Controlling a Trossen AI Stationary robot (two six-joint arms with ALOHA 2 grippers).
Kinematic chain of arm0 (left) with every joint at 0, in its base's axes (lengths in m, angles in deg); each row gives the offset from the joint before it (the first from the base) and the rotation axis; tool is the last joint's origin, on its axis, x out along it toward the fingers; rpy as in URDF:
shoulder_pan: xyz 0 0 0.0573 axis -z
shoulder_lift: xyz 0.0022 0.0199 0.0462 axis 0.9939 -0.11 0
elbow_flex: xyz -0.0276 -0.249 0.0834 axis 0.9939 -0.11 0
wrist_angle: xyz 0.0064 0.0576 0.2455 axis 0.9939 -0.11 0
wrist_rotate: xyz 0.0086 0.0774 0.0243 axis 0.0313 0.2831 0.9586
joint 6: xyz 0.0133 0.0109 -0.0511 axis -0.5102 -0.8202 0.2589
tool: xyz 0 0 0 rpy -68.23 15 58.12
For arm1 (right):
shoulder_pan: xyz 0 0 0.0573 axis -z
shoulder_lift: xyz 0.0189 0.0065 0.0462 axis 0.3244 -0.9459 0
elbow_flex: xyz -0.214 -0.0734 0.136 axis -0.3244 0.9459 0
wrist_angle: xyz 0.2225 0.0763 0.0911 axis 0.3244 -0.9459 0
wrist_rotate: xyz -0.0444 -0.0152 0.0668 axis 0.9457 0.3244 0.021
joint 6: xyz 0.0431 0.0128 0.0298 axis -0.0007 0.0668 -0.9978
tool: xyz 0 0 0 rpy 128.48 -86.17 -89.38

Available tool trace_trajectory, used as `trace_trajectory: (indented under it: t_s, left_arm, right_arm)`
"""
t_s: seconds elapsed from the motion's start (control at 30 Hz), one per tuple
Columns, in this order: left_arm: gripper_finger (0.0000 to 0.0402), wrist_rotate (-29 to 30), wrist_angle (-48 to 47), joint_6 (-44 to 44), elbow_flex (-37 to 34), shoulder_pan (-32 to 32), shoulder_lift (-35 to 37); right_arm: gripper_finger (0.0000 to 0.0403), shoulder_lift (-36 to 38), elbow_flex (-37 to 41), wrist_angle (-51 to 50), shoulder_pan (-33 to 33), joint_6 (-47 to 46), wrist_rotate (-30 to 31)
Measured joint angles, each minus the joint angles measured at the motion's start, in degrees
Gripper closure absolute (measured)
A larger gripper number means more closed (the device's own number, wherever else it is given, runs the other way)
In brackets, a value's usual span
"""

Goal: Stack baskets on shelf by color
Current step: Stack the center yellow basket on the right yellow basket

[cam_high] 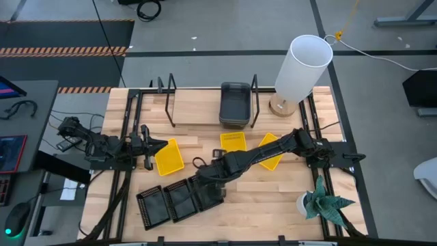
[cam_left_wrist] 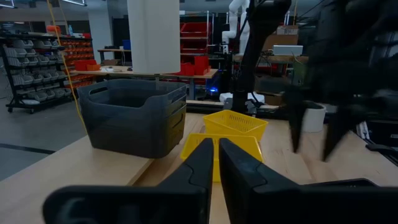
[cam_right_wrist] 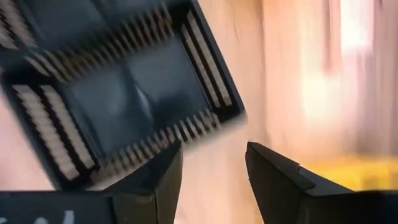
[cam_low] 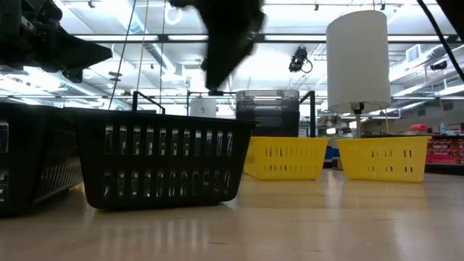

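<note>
Three black gridded baskets (cam_high: pixel 179 201) sit in a row near the table's near edge. My right gripper (cam_right_wrist: pixel 211 155) hovers open just above the rightmost one (cam_right_wrist: pixel 130 93), touching nothing. My left gripper (cam_left_wrist: pixel 214 165) is shut on nothing, above a yellow basket (cam_high: pixel 168 157) at the left. Two more yellow baskets (cam_high: pixel 233 142) (cam_high: pixel 271 152) rest on the table at centre. The dark grey baskets (cam_high: pixel 235 104) are stacked on the shelf (cam_high: pixel 198 109). My left gripper hovers empty above the yellow basket, its fingers closed together, coming level from the table's left. The basket rests on the table.
A tall white lamp (cam_high: pixel 302 65) stands at the far right beside the shelf's right wire frame (cam_high: pixel 254 101). A small potted plant (cam_high: pixel 319 202) sits near the right near corner. My right arm (cam_high: pixel 273 147) reaches across the table's middle, over one yellow basket.
</note>
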Motion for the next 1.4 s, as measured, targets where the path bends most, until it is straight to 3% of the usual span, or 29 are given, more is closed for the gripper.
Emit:
trace_trajectory:
  t_s: [0.17, 0.3, 0.5, 0.97, 1.13, 1.4]
  left_arm:
    - [0.0362, 0.0, 0.0, 0.0, 0.0, 0.0, 0.0]
    - [0.0367, 0.0, 0.0, 0.0, 0.0, 0.0, 0.0]
    - [0.0373, 0.0, 0.0, 0.0, 0.0, 0.0, 0.0]
    - [0.0368, 0.0, 0.0, 0.0, 0.0, 0.0, 0.0]
    - [0.0373, 0.0, 0.0, 0.0, 0.0, 0.0, 0.0]
    - [0.0363, 0.0, 0.0, 0.0, 0.0, 0.0, 0.0]
  right_arm:
    - [0.0222, 0.0, 0.0, -11.7, 1.1, -0.9, 0.1]
    - [0.0222, 0.0, 0.0, -14.9, 1.8, -0.3, 0.1]
    - [0.0222, 0.0, 1.2, -14.4, 3.2, 1.5, 0.1]
    - [0.0225, 0.0, 14.1, -8.7, 6.2, 2.3, -3.2]
    - [0.0265, 0.0, 15.5, -8.3, 7.0, 2.2, -3.0]
    - [0.0382, 0.0, 15.9, -7.3, 7.0, 3.0, -5.0]
